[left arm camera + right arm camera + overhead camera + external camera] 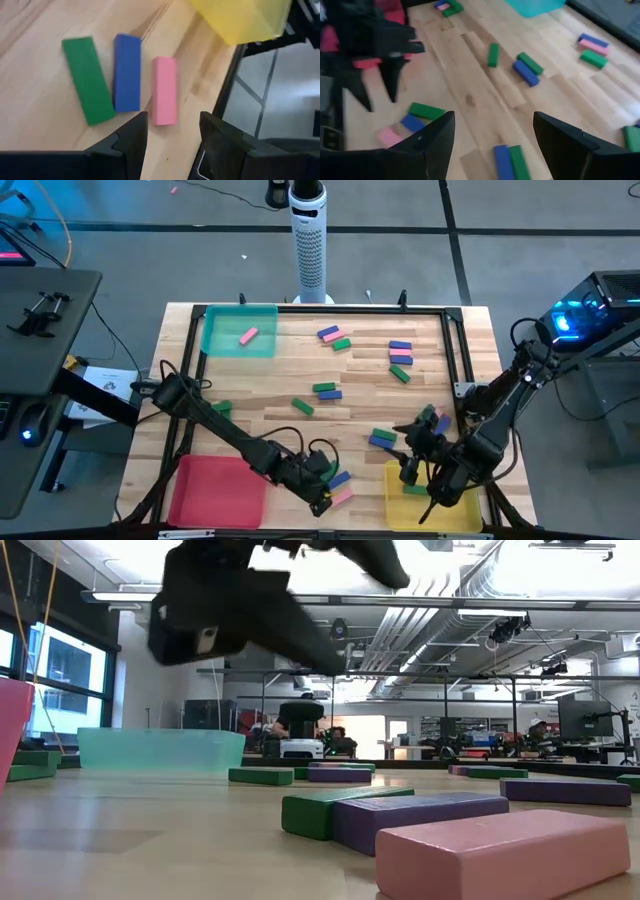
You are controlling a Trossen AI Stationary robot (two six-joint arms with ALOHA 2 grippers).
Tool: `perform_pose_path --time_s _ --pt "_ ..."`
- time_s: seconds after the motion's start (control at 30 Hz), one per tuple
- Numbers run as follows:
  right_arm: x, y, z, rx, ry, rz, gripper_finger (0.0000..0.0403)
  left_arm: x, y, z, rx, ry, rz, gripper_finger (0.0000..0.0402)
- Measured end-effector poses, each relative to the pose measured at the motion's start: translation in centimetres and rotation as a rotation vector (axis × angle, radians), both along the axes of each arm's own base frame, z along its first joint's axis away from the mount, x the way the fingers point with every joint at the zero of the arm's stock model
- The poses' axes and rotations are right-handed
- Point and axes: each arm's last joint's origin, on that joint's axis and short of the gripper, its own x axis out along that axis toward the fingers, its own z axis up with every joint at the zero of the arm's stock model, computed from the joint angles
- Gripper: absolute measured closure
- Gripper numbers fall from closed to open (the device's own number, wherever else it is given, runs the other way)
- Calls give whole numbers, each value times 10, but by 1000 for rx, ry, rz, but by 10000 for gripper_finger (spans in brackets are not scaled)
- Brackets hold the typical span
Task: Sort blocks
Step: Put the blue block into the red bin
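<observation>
Beside the yellow tray (pixel 432 502), left pincer (pixel 170 131) hangs part-open, empty, over the pink block (pixel 164 90): centre on it, avoid the blue block (pixel 126 71).

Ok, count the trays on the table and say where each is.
3. In the high view: the teal tray at top left, the red tray at bottom left, the yellow tray at bottom right, partly covered by the right arm.
</observation>
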Motion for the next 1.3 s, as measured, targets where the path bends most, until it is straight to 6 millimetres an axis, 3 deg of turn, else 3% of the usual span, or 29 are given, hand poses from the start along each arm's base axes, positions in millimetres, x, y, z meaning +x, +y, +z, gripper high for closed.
perform_pose_path --time_s 0.27,0.5,0.67,0.77,0.9,1.07,1.17,1.3 --pt "-13 11 13 30 81 104 151 5 20 1 -104 79 202 234" --pt "-27 10 37 -80 69 124 151 18 56 68 -96 -136 252 234" --pt "-30 5 42 -98 87 102 151 22 67 84 -72 -204 253 234" --pt "-30 6 43 -64 65 69 151 26 65 79 -68 -215 256 234" --pt "-29 7 42 -33 49 51 151 27 56 57 -77 -109 184 234" --pt "-28 9 43 -18 36 56 151 13 32 39 -47 22 55 234" --pt "-28 9 43 -15 26 52 151 2 16 37 -8 45 29 234" --pt "-27 9 44 -19 9 47 151 -4 -7 45 147 -74 -43 234"
